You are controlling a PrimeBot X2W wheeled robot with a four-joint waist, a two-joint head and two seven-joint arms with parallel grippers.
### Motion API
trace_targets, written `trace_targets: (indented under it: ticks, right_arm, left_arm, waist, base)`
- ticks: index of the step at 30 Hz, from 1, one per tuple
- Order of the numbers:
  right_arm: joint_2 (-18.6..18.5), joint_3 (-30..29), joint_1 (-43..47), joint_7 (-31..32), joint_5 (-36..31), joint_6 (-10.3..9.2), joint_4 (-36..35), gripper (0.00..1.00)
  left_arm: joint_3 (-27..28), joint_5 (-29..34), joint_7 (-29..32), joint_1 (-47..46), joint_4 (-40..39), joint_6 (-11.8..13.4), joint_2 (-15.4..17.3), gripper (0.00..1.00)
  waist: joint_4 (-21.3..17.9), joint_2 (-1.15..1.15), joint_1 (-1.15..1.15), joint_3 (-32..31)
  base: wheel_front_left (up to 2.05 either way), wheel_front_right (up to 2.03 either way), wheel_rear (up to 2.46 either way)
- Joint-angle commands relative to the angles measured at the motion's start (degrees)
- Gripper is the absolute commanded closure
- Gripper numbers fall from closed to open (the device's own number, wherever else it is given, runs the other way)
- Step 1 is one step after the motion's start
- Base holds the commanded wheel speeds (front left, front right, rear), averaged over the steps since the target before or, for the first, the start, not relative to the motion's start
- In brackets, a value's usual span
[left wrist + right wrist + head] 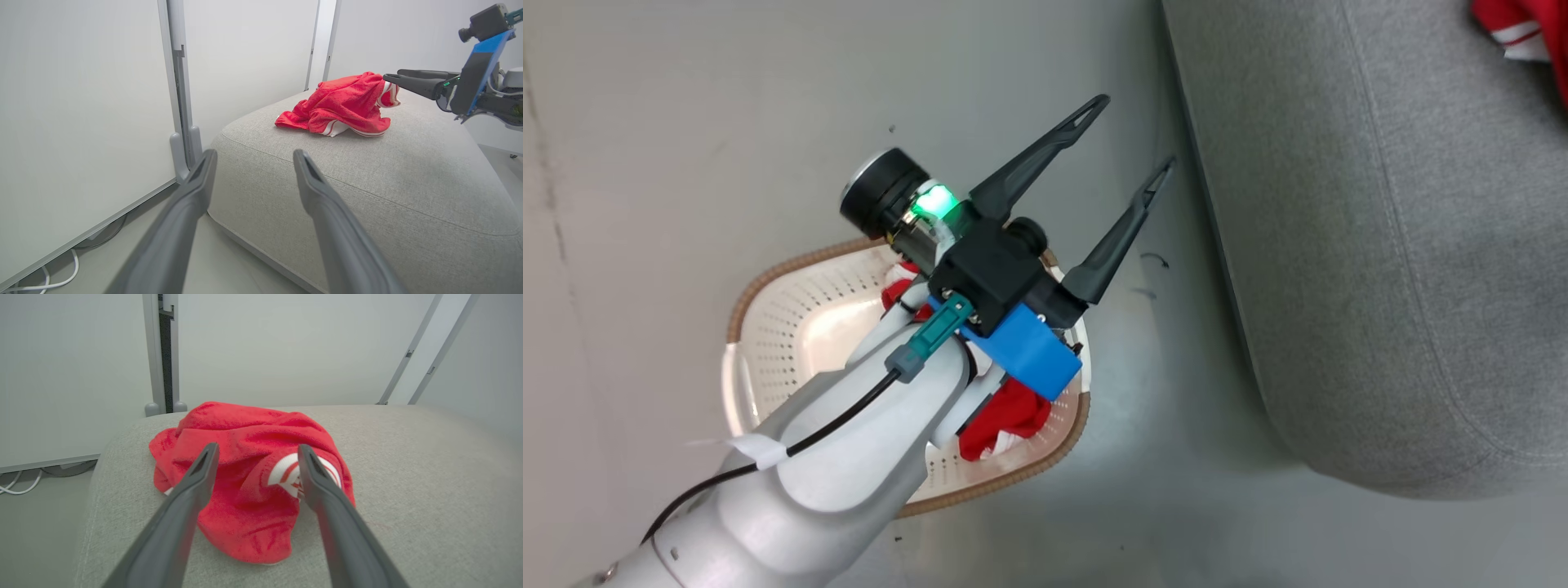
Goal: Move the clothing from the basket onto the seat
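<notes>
One red garment (1005, 420) with white trim lies in the cream basket (792, 273), largely hidden under my left forearm. My left gripper (1134, 133) hangs open and empty above the floor between the basket and the grey seat (1380, 245); in the left wrist view the left gripper (255, 154) points at the seat's corner. A second red garment (245, 477) lies crumpled on the seat (408, 477), also visible as the red garment (343, 106) and at the garment's edge (1515, 28). My right gripper (258, 448) is open just before it, holding nothing; the right gripper (392, 76) shows beside the heap.
Pale wall panels with a grey post (182, 102) stand behind the seat. White cables (57, 281) lie on the grey floor (686, 122) at the wall's foot. The basket stands on the floor left of the seat's rounded corner.
</notes>
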Motion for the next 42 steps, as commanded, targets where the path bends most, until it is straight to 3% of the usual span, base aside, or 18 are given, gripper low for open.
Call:
trace_targets:
  ticks: [1, 15, 21, 31, 42]
  right_arm:
    - [1.2, 0.7, 2.7, 0.0, -0.3, 0.03, -2.6, 0.00]
    - [9.2, 11.1, 15.7, 0.0, -1.0, 0.02, -21.7, 0.00]
    - [11.8, 15.0, 18.1, 0.0, -1.8, 0.02, -24.2, 0.00]
    - [15.2, 15.2, 23.3, 0.0, -3.8, 0.03, -27.3, 0.00]
    - [17.0, 13.9, 29.7, 0.0, -4.5, 0.03, -27.5, 0.00]
  left_arm:
    - [0.9, -0.5, -0.3, 1.7, 0.3, 0.6, 0.0, 0.00]
    - [15.3, 0.8, -0.4, 16.0, -3.6, 2.5, -1.1, 0.00]
    - [23.6, 2.8, -0.4, 21.7, -5.2, 2.2, -2.1, 0.00]
    - [35.7, 6.2, -0.4, 30.2, -5.7, 0.0, -4.7, 0.00]
    - [42.1, 9.8, -0.4, 37.3, -5.2, -3.1, -7.8, 0.00]
  waist:
    - [1.4, 0.00, 0.00, -3.8]
    - [8.2, 0.00, 0.00, -15.0]
    - [10.7, 0.00, 0.00, -18.3]
    - [13.7, 0.00, 0.00, -23.0]
    - [15.1, 0.00, 0.00, -26.4]
  base:
    - [0.00, 0.00, 0.00]
    - [0.00, 0.00, 0.00]
    - [0.00, 0.00, 0.00]
    - [0.00, 0.00, 0.00]
    - [0.00, 0.00, 0.00]
